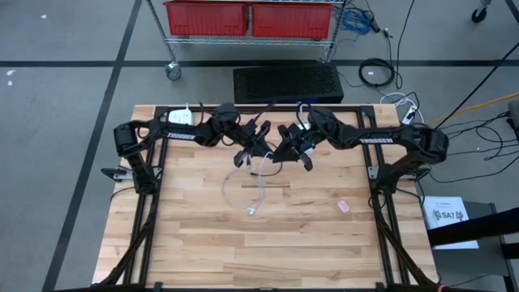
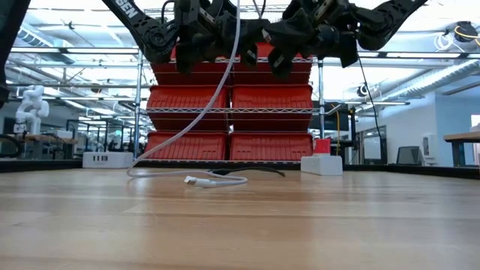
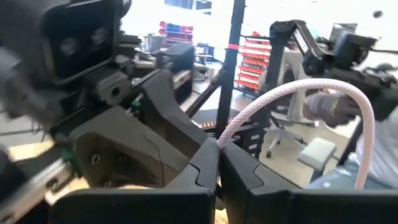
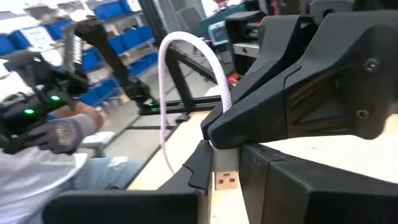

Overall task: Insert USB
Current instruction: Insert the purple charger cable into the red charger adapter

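A white braided USB cable hangs from both grippers above the table's middle. It loops on the wood, and its free plug end lies flat on the table. My left gripper is shut on the cable. My right gripper faces it, shut on the cable's USB plug. In the high view the two grippers meet tip to tip, left and right. A USB socket cannot be made out. My left gripper pinches the cable between its two fingertips, just behind the USB plug. The fingers lie level and come from the table's left. From the hold the cable arches up and over, then hangs slack to the table. My right gripper has the metal USB plug between its two fingers, level, coming from the table's right. The plug is clear of the table, right below the left gripper's fingertips.
A small pink object lies on the wood at the right. A white power block sits at the far left edge and a white box at the far edge. Beyond the table are red bins, and off its near side is a person's gloved hand.
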### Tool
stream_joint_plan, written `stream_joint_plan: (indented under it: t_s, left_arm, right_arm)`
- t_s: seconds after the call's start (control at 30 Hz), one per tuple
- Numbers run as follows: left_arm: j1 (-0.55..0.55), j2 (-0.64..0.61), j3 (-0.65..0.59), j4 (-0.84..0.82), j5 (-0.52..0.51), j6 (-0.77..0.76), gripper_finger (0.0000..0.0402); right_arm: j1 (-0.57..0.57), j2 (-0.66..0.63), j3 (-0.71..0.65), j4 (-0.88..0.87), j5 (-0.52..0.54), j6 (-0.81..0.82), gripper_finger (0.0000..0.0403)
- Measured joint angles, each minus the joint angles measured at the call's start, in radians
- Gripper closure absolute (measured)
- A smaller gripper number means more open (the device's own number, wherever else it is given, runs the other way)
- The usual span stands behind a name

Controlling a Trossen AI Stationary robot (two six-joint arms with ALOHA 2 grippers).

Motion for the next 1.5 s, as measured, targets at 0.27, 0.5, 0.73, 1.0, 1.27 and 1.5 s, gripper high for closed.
stream_joint_plan:
  t_s: [0.27,0.5,0.73,1.0,1.27,1.5]
  left_arm:
    - [0.022,0.0,0.0,0.02,-0.083,-0.035,0.0327]
    - [0.021,0.0,0.001,0.028,-0.091,-0.035,0.0263]
    - [0.028,0.0,0.0,0.026,-0.104,-0.035,0.024]
    - [0.057,-0.004,-0.002,0.011,-0.135,-0.047,0.0239]
    - [0.099,-0.009,-0.003,-0.02,-0.16,-0.061,0.0239]
    - [0.109,-0.01,-0.003,-0.126,-0.371,0.008,0.0239]
  right_arm:
    - [-0.006,-0.099,0.0,-0.171,0.151,-0.121,0.0376]
    - [-0.006,-0.135,0.0,-0.224,0.192,-0.159,0.0402]
    - [-0.007,-0.137,0.0,-0.241,0.225,-0.169,0.0401]
    - [-0.005,-0.204,0.007,-0.334,0.305,-0.218,0.0401]
    - [-0.018,-0.359,0.0,-0.544,0.519,-0.285,0.0402]
    - [0.006,-0.403,-0.183,-0.483,0.927,-0.113,0.0402]
